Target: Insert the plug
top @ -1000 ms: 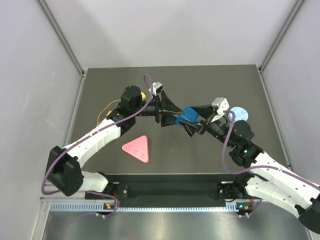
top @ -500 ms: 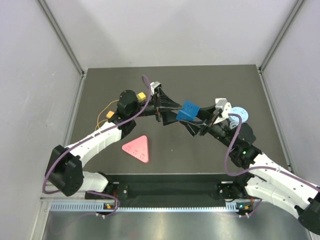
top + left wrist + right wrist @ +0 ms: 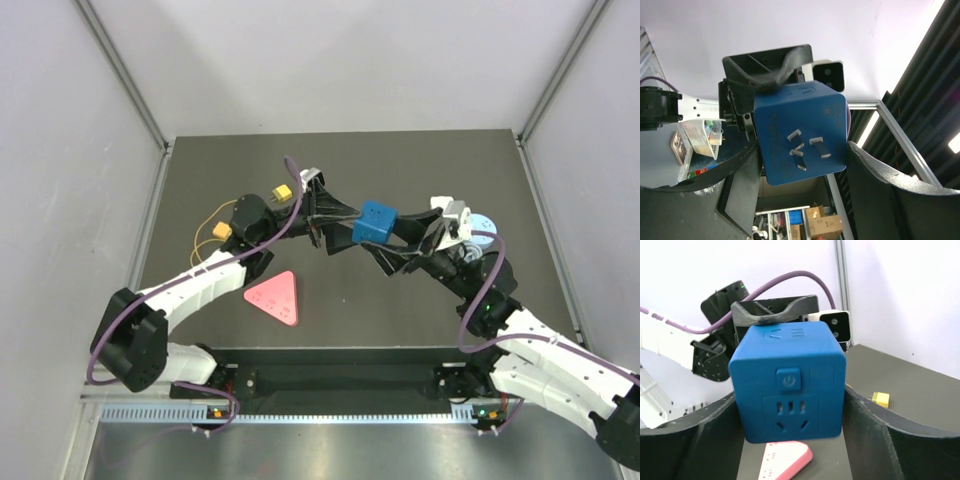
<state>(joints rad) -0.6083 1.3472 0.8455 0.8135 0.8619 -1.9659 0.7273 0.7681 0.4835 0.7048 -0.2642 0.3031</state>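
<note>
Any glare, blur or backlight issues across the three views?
Top external: even light, no glare, blue cube small but sharp. Left wrist: backlit, strip lights blown out, prongs crisp. Right wrist: evenly lit, socket face sharp.

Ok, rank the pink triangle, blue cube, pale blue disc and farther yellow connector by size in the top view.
1. The pink triangle and the blue cube look alike; the cube is held up nearer the camera, so unranked.
2. The pale blue disc, partly hidden.
3. The farther yellow connector.
</note>
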